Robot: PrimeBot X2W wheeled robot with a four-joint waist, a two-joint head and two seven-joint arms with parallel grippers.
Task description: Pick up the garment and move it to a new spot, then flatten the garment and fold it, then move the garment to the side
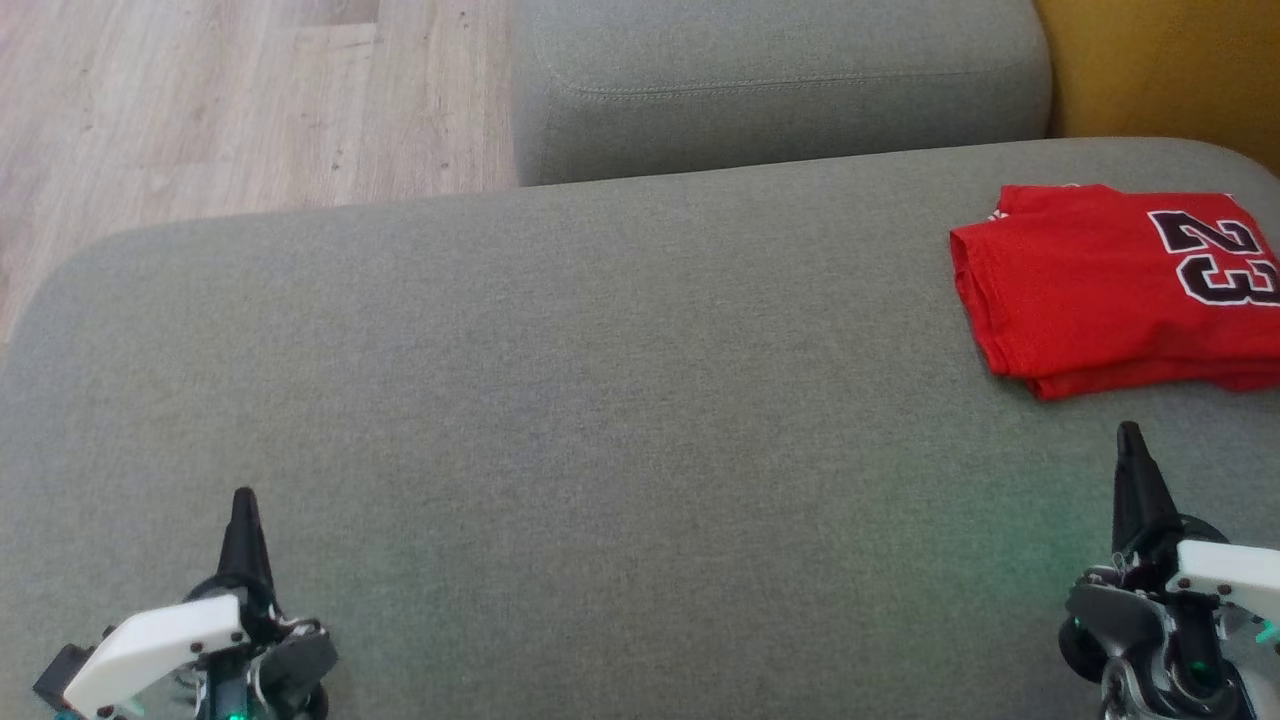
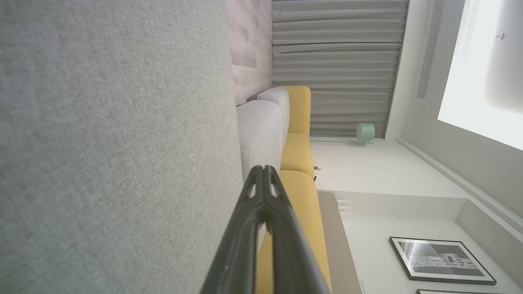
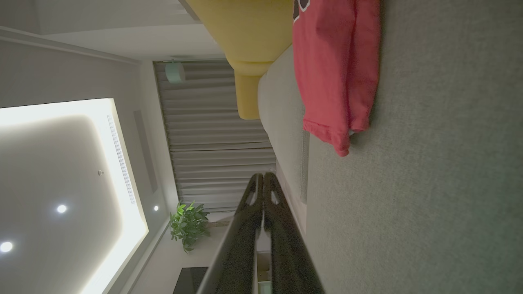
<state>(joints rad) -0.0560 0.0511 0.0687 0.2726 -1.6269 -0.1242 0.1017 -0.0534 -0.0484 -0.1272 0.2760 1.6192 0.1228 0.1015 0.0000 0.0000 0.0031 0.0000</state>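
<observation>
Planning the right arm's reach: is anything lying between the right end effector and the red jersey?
Nothing visible: only bare grey cushion lies between the shut right end effector and the folded red jersey.

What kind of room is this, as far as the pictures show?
Most likely a home living room: a grey fabric sofa, a yellow sofa, long grey curtains and a framed picture on the wall.

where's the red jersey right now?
Head view: the folded red jersey lies at the far right of the grey sofa cushion, just beyond the right end effector, apart from it.
</observation>
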